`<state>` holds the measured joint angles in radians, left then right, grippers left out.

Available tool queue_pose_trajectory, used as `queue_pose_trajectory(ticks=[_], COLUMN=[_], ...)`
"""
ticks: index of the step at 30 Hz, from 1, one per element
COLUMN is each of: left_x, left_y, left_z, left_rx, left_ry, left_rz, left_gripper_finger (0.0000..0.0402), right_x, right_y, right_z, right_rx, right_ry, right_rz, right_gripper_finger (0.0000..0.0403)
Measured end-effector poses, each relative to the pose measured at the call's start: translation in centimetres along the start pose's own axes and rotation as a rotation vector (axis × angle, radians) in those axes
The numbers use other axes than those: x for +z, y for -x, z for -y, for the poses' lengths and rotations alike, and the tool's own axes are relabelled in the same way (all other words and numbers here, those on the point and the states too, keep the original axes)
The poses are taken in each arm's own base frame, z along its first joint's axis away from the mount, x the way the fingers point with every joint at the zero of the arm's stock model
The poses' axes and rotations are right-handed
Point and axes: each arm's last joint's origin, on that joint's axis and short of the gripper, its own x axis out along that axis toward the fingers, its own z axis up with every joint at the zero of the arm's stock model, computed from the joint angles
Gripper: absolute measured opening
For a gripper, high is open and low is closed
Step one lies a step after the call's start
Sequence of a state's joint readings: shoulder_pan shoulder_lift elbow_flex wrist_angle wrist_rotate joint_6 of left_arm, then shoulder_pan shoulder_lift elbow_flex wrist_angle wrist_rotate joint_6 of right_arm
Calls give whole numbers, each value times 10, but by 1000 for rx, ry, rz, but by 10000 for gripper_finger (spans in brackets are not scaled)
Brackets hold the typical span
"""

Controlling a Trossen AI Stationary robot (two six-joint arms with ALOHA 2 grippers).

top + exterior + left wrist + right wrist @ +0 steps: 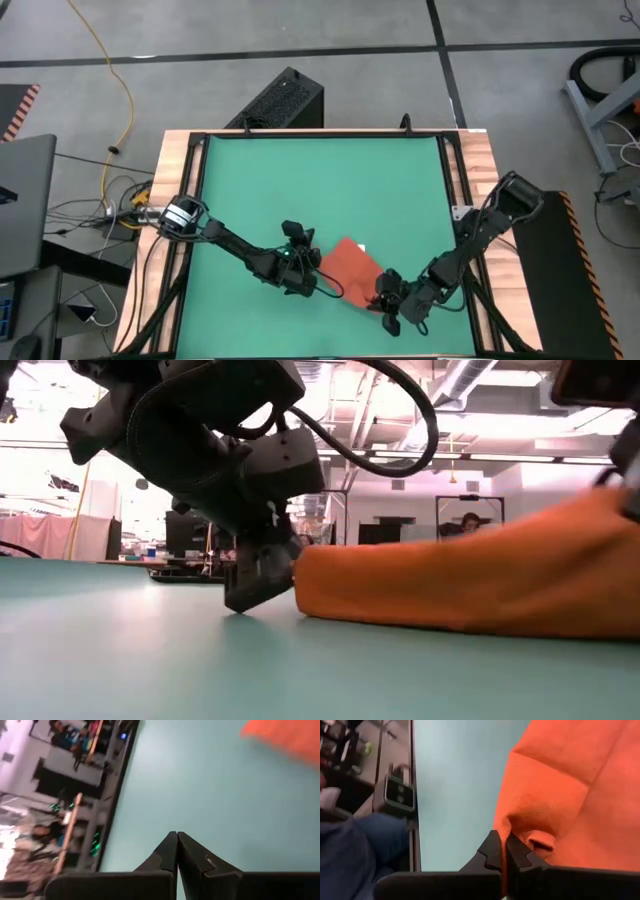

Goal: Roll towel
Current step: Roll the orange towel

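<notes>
Right hand [503, 851] pinches towel [570, 795] edge.

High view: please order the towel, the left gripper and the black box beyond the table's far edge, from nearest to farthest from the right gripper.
From the right gripper, at the table's near right:
1. The towel: its near corner is pinched in the shut jaws.
2. The left gripper: at the towel's left edge, jaws shut and empty.
3. The black box: on the floor beyond the far edge.

Open lab hall, green test table [320, 170], exposed ceiling ducts [470, 380]
</notes>
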<state>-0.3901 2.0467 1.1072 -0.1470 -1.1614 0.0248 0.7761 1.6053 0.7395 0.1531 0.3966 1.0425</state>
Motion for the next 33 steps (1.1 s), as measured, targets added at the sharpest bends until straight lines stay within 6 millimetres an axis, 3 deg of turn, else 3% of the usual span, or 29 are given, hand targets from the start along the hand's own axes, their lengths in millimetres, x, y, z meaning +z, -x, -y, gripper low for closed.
queue_pose_trajectory(ticks=[3,7,11,13,18,23,26,33], left_x=[5,27,52,59,60,57,54,45], left_y=[3,14,27,29,12,-9,-23,-29], left_z=[-8,-25,-40,-41,-42,-45,-40,-16], left_rx=[4,-94,-515,-621,-630,-761,-842,-930], left_ry=[-48,19,78,73,-5,-6,-10,-85], left_rz=[16,132,417,534,602,648,671,680], left_gripper_finger=[0,0,0,0,0,0,0,0], right_x=[-11,-29,-42,-45,-46,-49,-49,-50], right_y=[-8,-14,-17,-17,-17,-15,-15,-15], right_z=[0,2,3,2,3,2,2,3], right_rx=[-2,-23,-29,-24,-26,-21,-21,-33], right_ry=[6,30,58,63,63,70,56,37], right_rz=[-21,-63,-103,-115,-138,-156,-159,-163], right_gripper_finger=[8,8,8,8,8,8,8,8])
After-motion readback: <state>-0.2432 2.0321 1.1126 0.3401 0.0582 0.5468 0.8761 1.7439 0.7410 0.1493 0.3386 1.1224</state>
